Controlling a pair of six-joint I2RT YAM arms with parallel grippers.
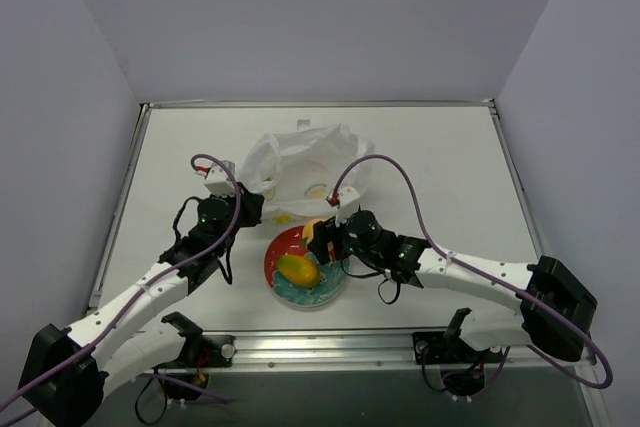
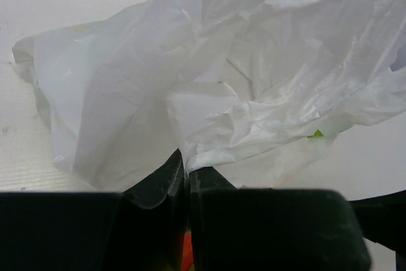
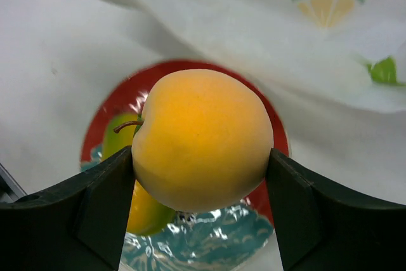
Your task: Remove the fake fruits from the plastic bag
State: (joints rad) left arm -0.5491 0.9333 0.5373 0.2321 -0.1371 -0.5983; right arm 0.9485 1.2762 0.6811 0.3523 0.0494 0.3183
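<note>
The bag point(image 2: 254, 61) is pinched by the left gripper point(image 2: 186, 179) while the round fruit point(image 3: 200, 134), squeezed in the right gripper point(image 3: 200, 179), should next be dropped onto the plate point(image 3: 104, 113) below.

You have a round plate point(image 1: 274, 257) lying toward the near edge of the white surface point(image 1: 450, 162), about midway across it. Its far part is red, and its near part is teal with a glossy floral pattern. Plain grey walls point(image 1: 300, 17) close the surface in on three sides. A metal rail point(image 1: 330, 347) runs along its near edge.
</note>
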